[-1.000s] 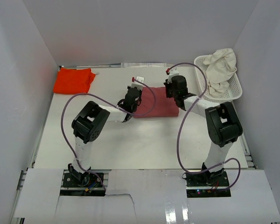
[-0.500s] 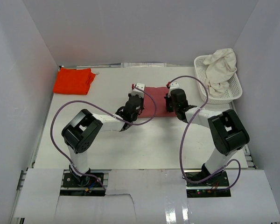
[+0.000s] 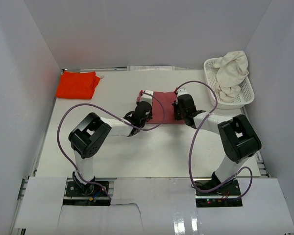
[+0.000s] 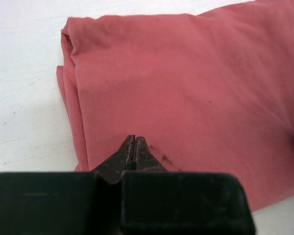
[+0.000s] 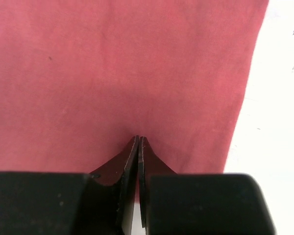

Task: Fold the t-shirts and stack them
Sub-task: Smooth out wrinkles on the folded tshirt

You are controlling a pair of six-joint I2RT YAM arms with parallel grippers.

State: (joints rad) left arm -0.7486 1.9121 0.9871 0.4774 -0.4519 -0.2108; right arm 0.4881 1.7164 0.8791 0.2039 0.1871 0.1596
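Lying folded flat, the dusty rose t-shirt (image 4: pixel 186 93) shows layered edges.

This looks like a robot laboratory test cell. A white bench (image 3: pixel 152 147) is closed in by plain white walls (image 3: pixel 152 34) at 9, 12 and 3 o'clock. The left arm (image 3: pixel 90 137) and the right arm (image 3: pixel 237 139) are bolted at 6 o'clock, with loose purple cables (image 3: pixel 190 152).

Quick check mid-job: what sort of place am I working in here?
Probably a lab test cell, not a home: plain white walls box in a white table, with a rose-red t-shirt and a lattice basket as props.
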